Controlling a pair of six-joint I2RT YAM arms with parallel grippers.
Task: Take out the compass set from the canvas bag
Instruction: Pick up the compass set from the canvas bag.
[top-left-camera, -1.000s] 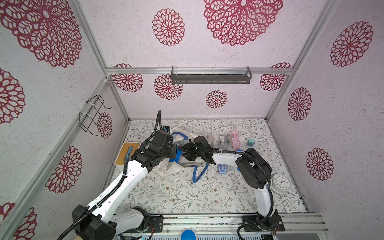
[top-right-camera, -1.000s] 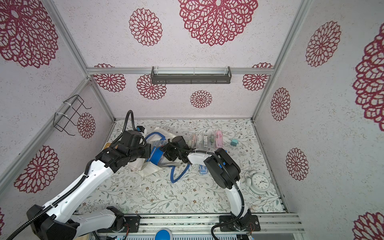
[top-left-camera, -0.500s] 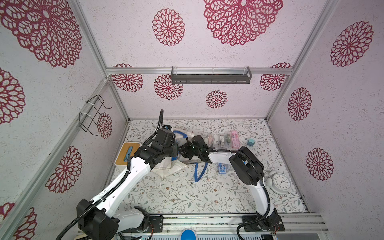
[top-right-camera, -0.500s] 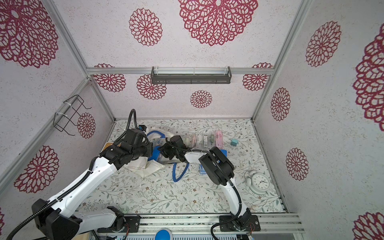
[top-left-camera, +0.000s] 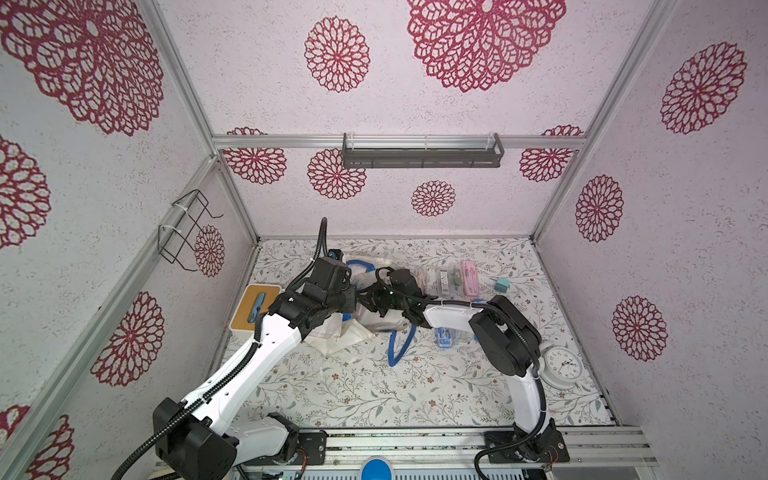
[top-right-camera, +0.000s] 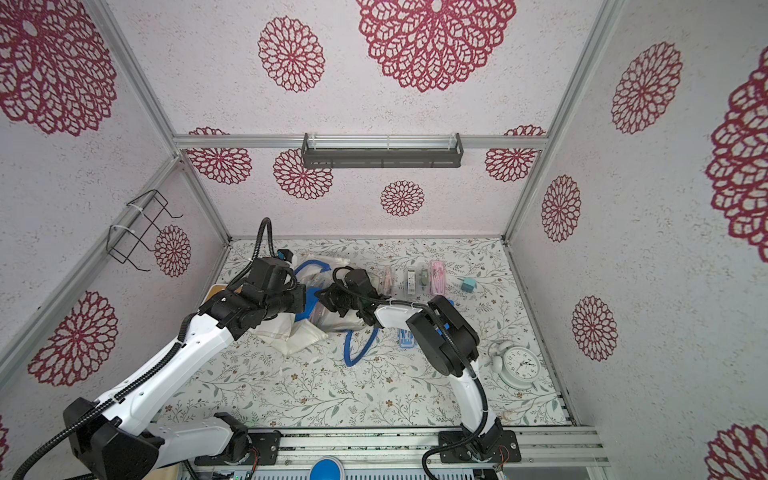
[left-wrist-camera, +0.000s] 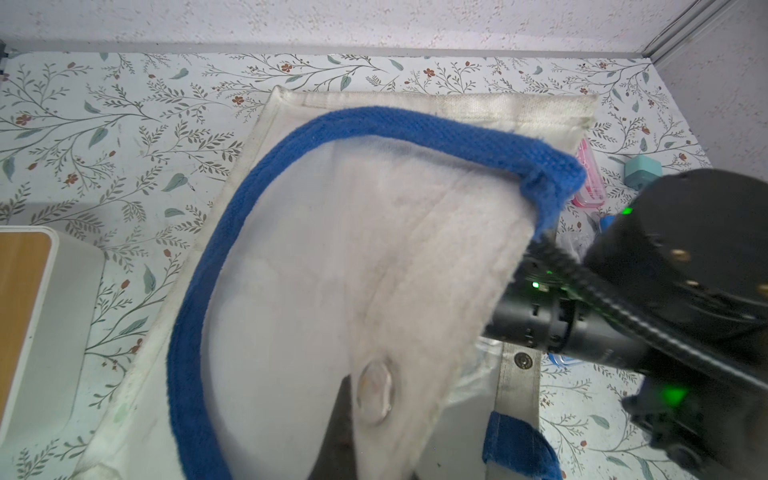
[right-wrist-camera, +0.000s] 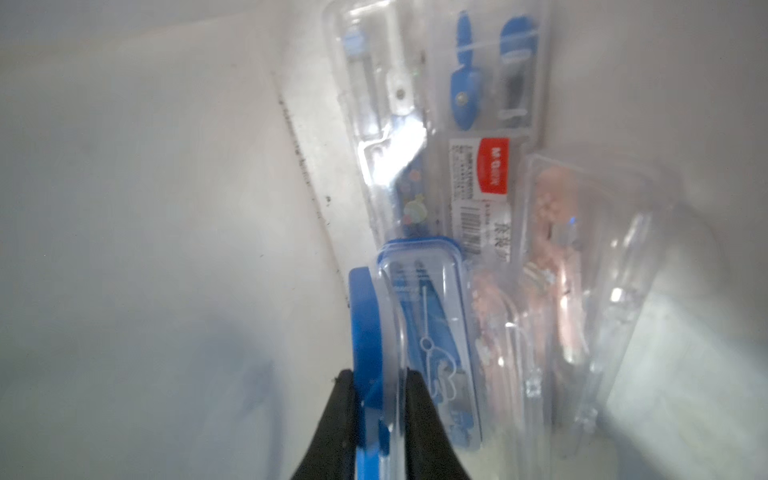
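The off-white canvas bag (top-left-camera: 340, 332) (top-right-camera: 303, 336) with blue handles lies at the table's back left. My left gripper (top-left-camera: 351, 297) (left-wrist-camera: 353, 432) is shut on the bag's upper flap (left-wrist-camera: 332, 249), holding the mouth up. One dark finger (left-wrist-camera: 340, 415) shows behind the fabric. My right gripper (top-left-camera: 370, 301) (right-wrist-camera: 376, 382) reaches inside the bag, shut on the edge of a compass set (right-wrist-camera: 424, 316), a clear case with a blue rim. More clear cases (right-wrist-camera: 478, 83) lie behind it in the bag.
Slim cases (top-left-camera: 444, 280) stand in a row behind the right arm, with a teal cube (top-left-camera: 501, 284). Another blue case (top-left-camera: 446, 334) lies under the right forearm. A white clock (top-left-camera: 561, 365) sits at the right and a wood-topped tray (top-left-camera: 255, 307) at the left.
The right gripper's jaws have closed on the blue-rimmed case inside the bag. The left arm has barely moved, still holding the flap.
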